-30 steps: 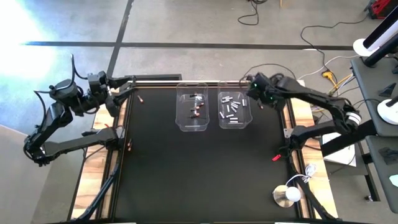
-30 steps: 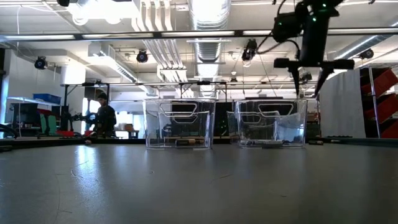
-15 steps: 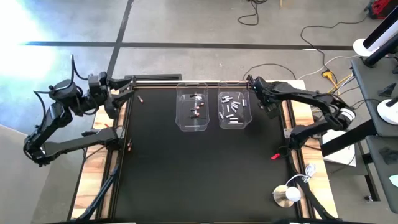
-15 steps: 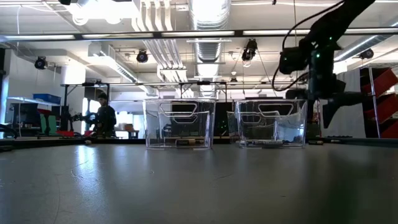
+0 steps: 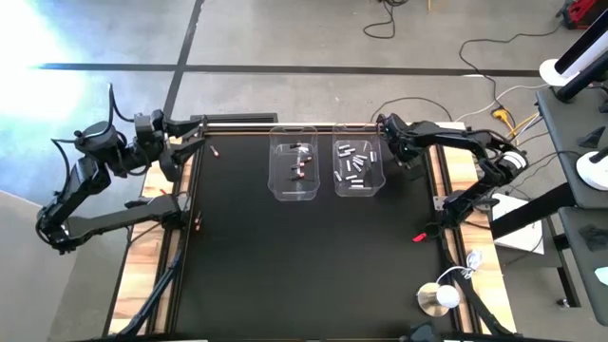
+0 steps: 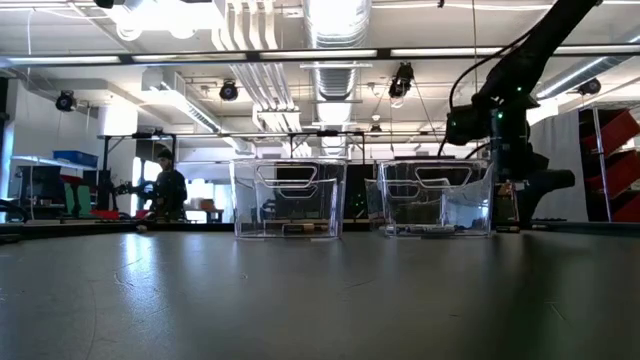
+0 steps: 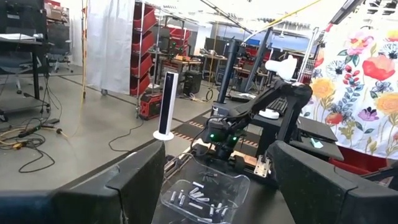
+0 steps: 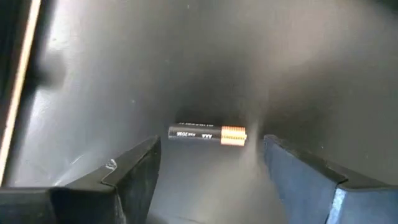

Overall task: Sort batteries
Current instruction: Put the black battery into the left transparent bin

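Two clear bins sit at the far middle of the table in the high view, roughly twelve o'clock from table centre: the left bin point(image 5: 294, 171) holding a few dark, copper-tinted batteries point(image 5: 302, 163), the right bin point(image 5: 359, 169) holding a larger lot of silvery batteries point(image 5: 355, 167).

Right gripper point(image 5: 399, 152): positioned just beside the right bin, at about three o'clock from it, low over the black mat point(image 5: 304, 266). Its wrist view shows both fingers point(image 8: 130, 171) spread wide, nothing between them.

Item of concern: one loose dark battery point(image 8: 208, 134) with a copper band at one end lies flat on the mat, apart from both bins. In the right wrist view it rests ahead of the fingertips and centred on the gap between them. Its long axis runs across the gap, from one finger toward the other, so the jaws as now turned would close on its ends rather than its sides. Judgement: a wrist turn, or a careful end-to-end pinch, is called for before descent; a round body on a smooth mat could roll or skid if nudged.

Left gripper point(image 5: 171, 150): parked at the far left edge of the table, about ten o'clock, well apart from the bins and the loose battery. Its fingers point(image 7: 134, 180) stand spread and empty. The right arm is plainly the nearer.
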Tool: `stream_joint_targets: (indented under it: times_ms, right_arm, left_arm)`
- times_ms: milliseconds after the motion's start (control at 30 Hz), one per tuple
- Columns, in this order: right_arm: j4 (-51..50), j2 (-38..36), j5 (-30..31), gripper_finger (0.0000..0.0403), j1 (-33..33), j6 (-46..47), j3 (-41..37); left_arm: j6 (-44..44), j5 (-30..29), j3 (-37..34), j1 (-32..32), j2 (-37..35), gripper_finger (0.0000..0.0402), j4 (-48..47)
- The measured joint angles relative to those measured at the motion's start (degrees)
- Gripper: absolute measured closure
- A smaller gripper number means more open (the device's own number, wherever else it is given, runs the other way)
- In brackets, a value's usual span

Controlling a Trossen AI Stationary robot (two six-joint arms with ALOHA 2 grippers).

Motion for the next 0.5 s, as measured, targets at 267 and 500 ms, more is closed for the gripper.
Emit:
stream_joint_targets:
  times_ms: [267, 500]
  right_arm:
    - [1.2, 2.3, -0.7, 0.0141, -1.1, -1.7, 0.0]
    - [1.2, 3.0, -0.8, 0.0168, -1.4, -2.1, 0.0]
  left_arm:
    - [0.6, -0.3, 0.0, 0.0, 0.0, 0.0129, 0.0]
    - [0.6, -0.4, 0.0, 0.0, 0.0, 0.0129, 0.0]
